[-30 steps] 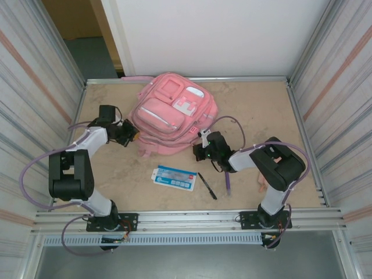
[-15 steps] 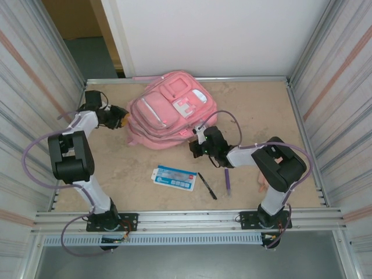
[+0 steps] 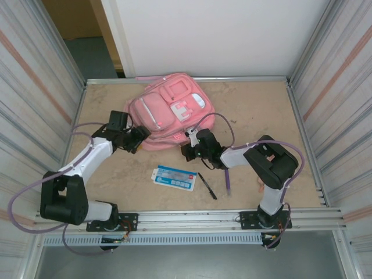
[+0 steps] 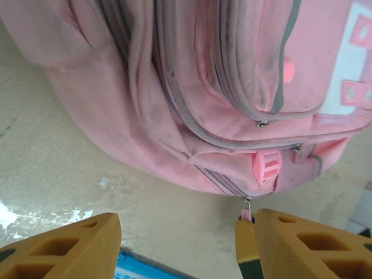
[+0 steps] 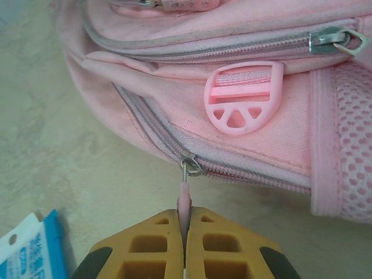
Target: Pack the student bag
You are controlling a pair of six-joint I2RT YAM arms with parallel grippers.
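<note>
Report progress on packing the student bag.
Done: nothing visibly packed. In hand: right gripper pinches the zipper pull on the student bag; left gripper open beside it. Left: open it, load the blue packet, black pen and purple pen lying on the table.

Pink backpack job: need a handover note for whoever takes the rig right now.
Left gripper: open, nothing between its fingers, beside the large pink fabric backpack.
Right gripper: shut on the small pink zipper pull tab at the bag's near edge.
Done: pull gripped. The zip looks closed on both sides of the slider.
Left: open the bag, then presumably load the flat blue-and-white packet, black pen and purple pen, all lying on the beige table in front of the bag.
</note>
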